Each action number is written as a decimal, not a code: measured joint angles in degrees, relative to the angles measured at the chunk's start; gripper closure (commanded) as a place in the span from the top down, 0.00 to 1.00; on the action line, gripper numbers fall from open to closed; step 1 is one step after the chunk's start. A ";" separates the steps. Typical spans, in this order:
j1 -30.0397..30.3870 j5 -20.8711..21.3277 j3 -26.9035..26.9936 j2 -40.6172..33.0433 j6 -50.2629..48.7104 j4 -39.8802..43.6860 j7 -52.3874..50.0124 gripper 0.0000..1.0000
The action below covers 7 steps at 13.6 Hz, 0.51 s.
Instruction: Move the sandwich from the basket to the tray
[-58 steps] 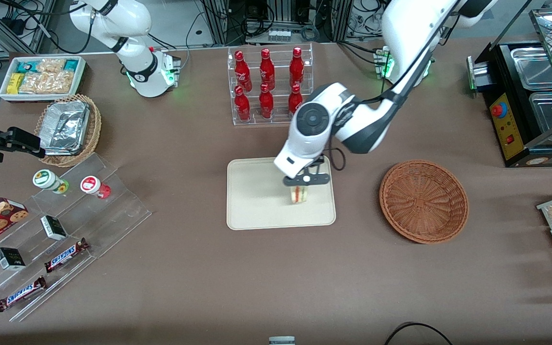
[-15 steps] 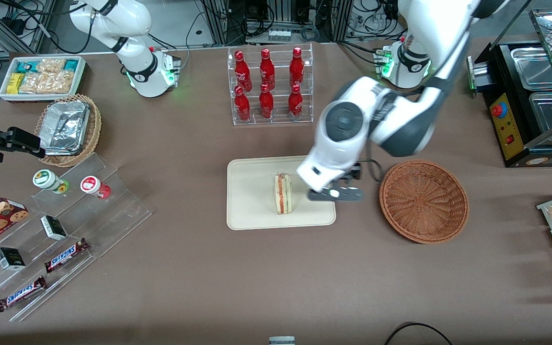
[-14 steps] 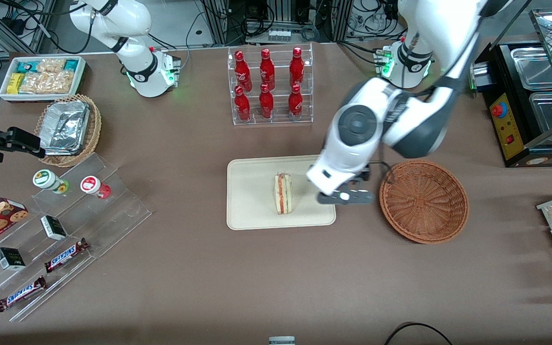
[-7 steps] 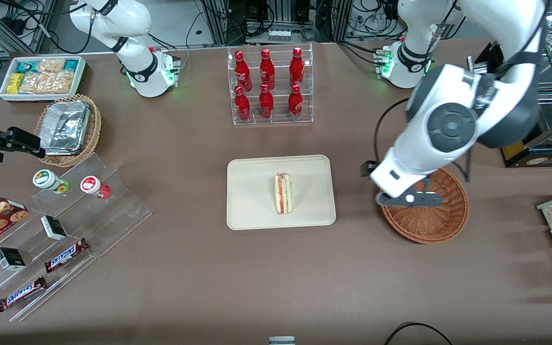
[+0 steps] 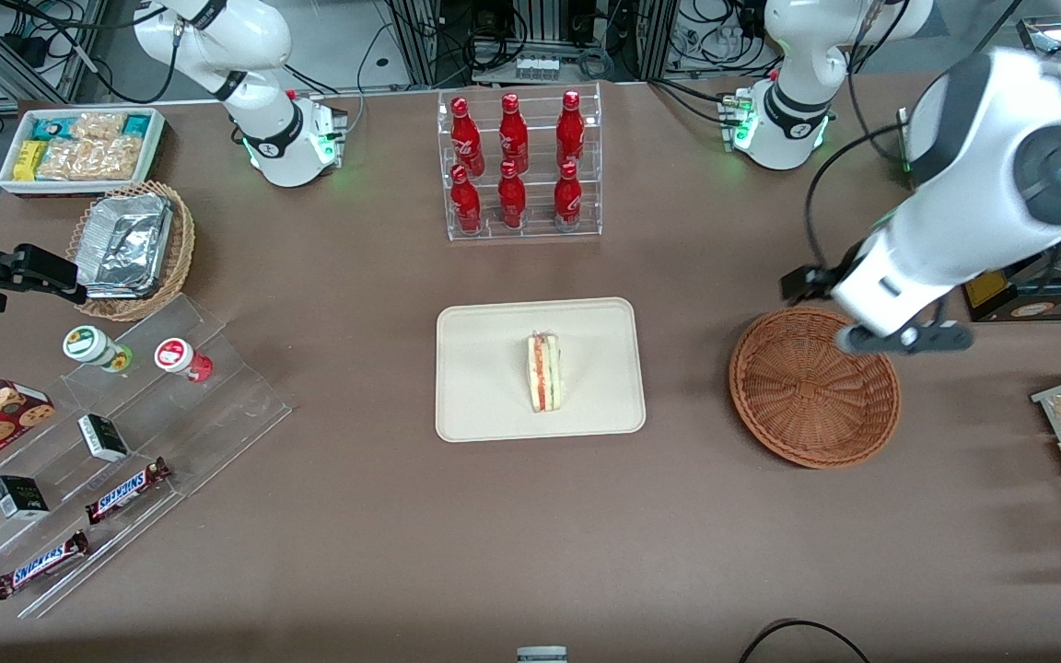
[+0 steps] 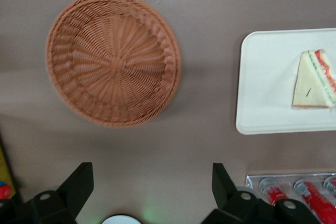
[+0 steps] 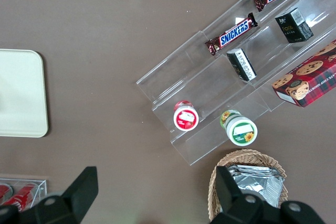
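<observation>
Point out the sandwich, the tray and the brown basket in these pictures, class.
sandwich (image 5: 544, 372), front view, on its striped cut edge
tray (image 5: 484, 368), front view, on a bare part of its floor
basket (image 6: 113, 59), left wrist view, on the woven centre

Working left arm (image 5: 973, 230): glossy white shell, dark grey joint bands, round grey cap at the joint. Black cable loops from wrist. Dark grey two-finger gripper (image 6: 152, 195), fingers spread, above table near basket. Base ring glows green.
</observation>
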 measured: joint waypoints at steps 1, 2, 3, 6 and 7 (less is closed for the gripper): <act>-0.15 -0.07 0.54 -1.85 -1.79 -0.48 0.16 1.00; -0.19 -0.07 0.65 -3.47 -3.68 -0.67 0.16 1.00; -0.19 -0.07 0.67 -4.93 -5.83 -0.71 0.16 1.00; 0.37 0.03 1.32 -7.81 -11.68 -0.68 0.92 1.00; 0.99 0.18 1.79 -8.26 -12.62 -0.65 2.78 1.00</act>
